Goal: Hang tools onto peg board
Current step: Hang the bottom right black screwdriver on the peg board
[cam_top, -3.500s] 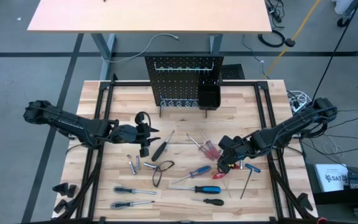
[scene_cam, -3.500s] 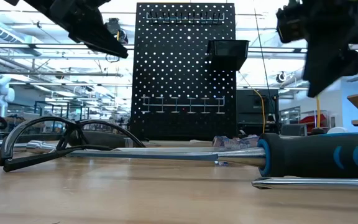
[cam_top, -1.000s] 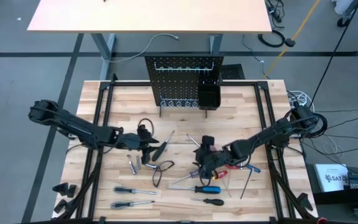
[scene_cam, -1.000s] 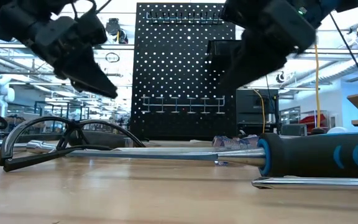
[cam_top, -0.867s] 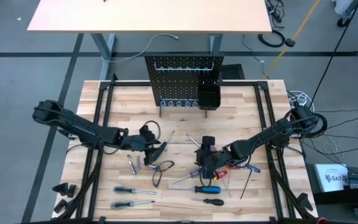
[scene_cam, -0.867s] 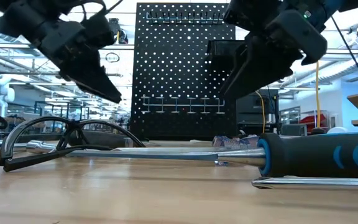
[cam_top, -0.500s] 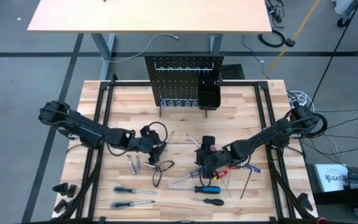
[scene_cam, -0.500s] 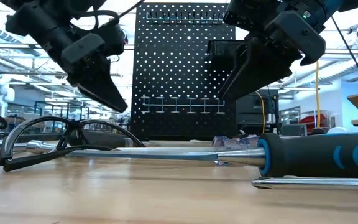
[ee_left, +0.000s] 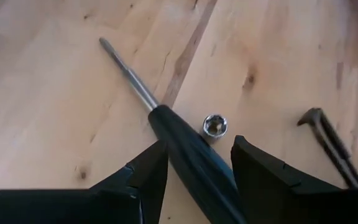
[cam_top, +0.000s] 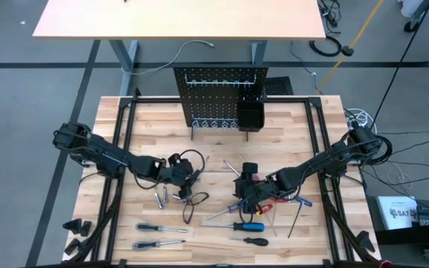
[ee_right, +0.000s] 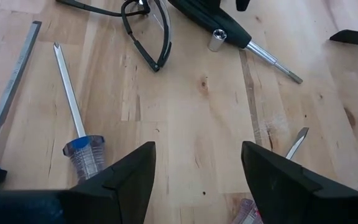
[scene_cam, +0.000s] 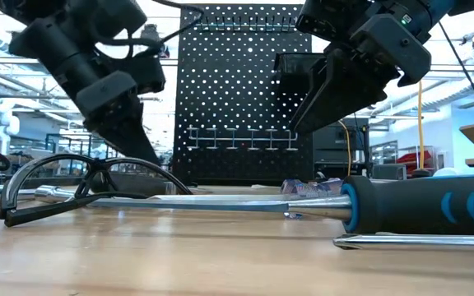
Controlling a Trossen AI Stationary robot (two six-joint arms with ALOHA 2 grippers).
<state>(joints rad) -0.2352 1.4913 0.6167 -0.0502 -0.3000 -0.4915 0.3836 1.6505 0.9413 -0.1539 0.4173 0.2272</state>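
The left claw stands open around the black screwdriver handle on the worktop. It should close squarely on the handle before lifting. The right claw hangs open, grasping nothing

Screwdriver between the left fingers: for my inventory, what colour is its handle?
Black handle, with a bare silver shaft; the left wrist view shows it best.

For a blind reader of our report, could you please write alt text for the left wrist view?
The left claw stands open over a black-handled screwdriver, one finger on each side of the handle. The metal shaft lies on the wooden table, a small silver socket bit sits beside the handle, and part of a pair of black-framed glasses lies nearby.
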